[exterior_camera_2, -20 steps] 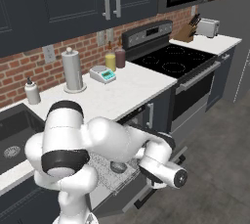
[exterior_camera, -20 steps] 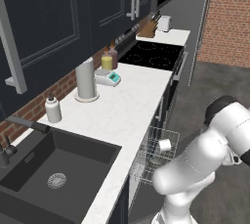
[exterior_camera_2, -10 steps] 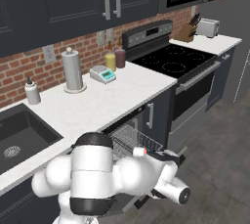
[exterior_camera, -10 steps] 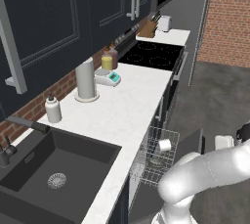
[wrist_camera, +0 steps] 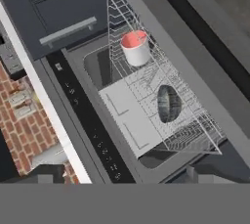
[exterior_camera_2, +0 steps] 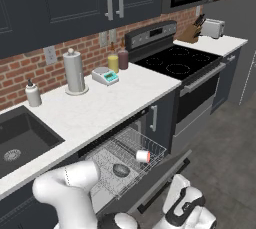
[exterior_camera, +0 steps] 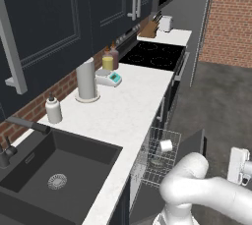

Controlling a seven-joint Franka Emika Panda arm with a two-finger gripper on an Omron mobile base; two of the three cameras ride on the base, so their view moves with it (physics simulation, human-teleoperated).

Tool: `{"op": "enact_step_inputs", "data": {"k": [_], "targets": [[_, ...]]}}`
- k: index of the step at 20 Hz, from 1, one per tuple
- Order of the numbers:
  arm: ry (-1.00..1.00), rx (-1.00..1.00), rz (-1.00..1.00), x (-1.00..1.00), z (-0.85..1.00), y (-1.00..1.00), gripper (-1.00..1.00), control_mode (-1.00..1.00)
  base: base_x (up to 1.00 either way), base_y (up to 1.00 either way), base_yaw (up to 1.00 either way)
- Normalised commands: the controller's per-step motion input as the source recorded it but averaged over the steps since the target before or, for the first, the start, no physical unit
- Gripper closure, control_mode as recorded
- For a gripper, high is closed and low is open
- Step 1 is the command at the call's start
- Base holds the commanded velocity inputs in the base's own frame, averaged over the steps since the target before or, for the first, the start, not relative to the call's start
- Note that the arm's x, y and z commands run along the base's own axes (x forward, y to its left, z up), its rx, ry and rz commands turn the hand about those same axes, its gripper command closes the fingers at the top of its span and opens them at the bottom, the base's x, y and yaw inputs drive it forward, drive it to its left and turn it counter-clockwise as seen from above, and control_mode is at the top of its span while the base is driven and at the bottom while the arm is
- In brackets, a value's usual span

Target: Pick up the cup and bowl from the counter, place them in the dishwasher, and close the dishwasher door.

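The dishwasher door hangs dropped open under the white counter, and the wire rack is pulled out over it. Inside the rack the white cup with its reddish-pink inside lies at one end. The dark grey bowl rests on its edge near the rack's middle. Both also show as the cup and the bowl, and as the cup and the bowl. My gripper is open and holds nothing, looking down at the rack from beyond the door. My white wrist sits low past the door's outer edge.
A black sink is set into the counter on the left. A tall grey cylinder, a white pump bottle, a small scale and two bottles line the brick wall. The stove stands to the dishwasher's right.
My arm has swung down and outward, from above the rack to low in front of the open door. The cup and bowl stay put in the rack.
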Motion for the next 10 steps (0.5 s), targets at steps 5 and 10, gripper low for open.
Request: {"op": "enact_step_inputs", "data": {"k": [5, 10], "targets": [[-0.22, 0.08, 0.06, 0.09, -0.80, -0.14, -1.00, -1.00, 0.00, 0.00, 0.00], [-0.15, 0.08, 0.05, 0.33, -0.68, -0.07, -1.00, -1.00, 0.00, 0.00, 0.00]]}}
